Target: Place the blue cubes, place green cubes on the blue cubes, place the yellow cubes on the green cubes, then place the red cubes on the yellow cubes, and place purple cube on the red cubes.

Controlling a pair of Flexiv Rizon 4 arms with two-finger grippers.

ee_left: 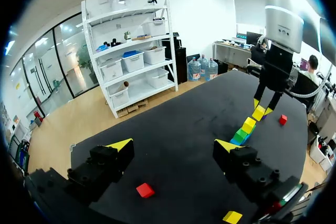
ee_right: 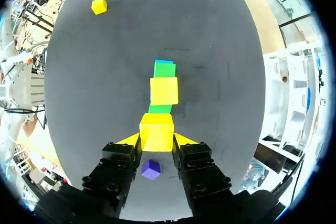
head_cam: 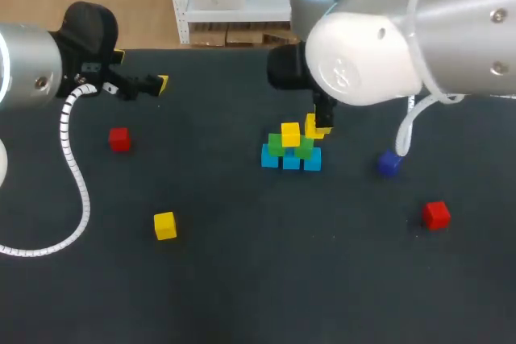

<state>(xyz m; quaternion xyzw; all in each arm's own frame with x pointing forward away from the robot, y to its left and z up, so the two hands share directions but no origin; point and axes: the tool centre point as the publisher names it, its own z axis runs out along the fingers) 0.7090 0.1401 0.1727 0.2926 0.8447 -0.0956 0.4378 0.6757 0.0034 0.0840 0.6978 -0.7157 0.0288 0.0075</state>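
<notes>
Three blue cubes (head_cam: 291, 162) lie in a row mid-table, carrying two green cubes (head_cam: 276, 146). One yellow cube (head_cam: 290, 134) rests on the greens. My right gripper (head_cam: 319, 125) is shut on a second yellow cube (ee_right: 156, 131), held right over the right-hand green cube (ee_right: 159, 109); whether they touch is unclear. A loose yellow cube (head_cam: 164, 225) and a red cube (head_cam: 119, 138) lie to the left. Another red cube (head_cam: 436, 215) and the purple cube (head_cam: 389, 163) lie to the right. My left gripper (ee_left: 173, 145) hangs open and empty over the far left.
A white coiled cable (head_cam: 74, 168) hangs from my left arm over the left part of the table. My right arm's bulk hides the table behind the stack. Dark bare tabletop (head_cam: 266, 279) stretches across the front.
</notes>
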